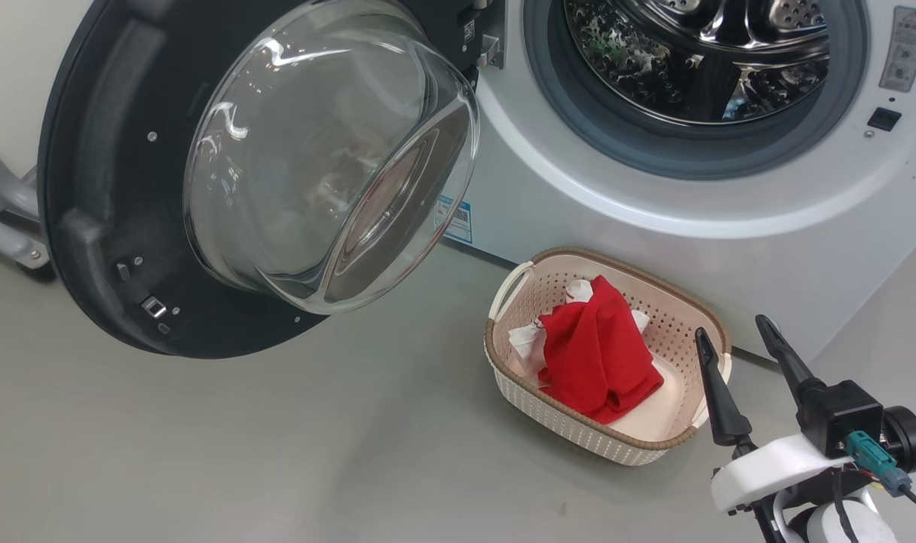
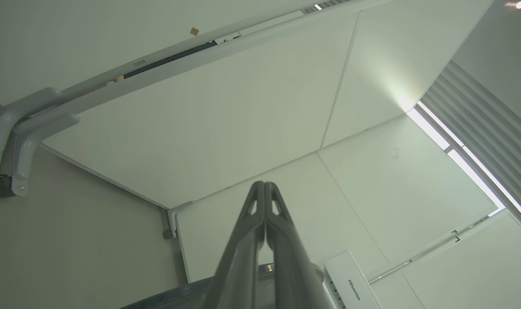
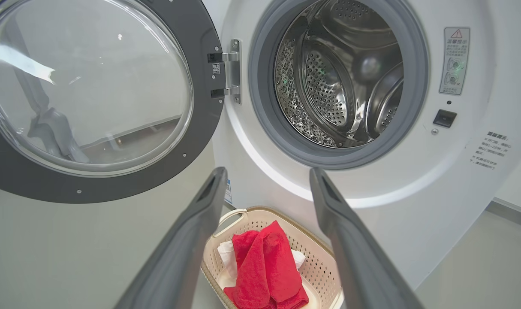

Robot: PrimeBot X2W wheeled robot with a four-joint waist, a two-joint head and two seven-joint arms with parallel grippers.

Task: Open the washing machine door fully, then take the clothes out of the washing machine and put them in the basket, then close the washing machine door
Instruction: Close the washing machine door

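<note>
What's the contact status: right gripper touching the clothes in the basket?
Apart. Head view: the open right gripper sits off the clothes, with bare basket floor showing between the red fabric and the nearer finger.

**Door open, clothes in basket**

The black-rimmed washing machine door [image 1: 103,196], glass bowl bulging, stands swung wide. The white washing machine [image 1: 578,204] shows its steel drum [image 1: 699,68]. Red clothes [image 1: 593,354] lie crumpled in the cream basket [image 1: 578,441], just before the machine.
</note>
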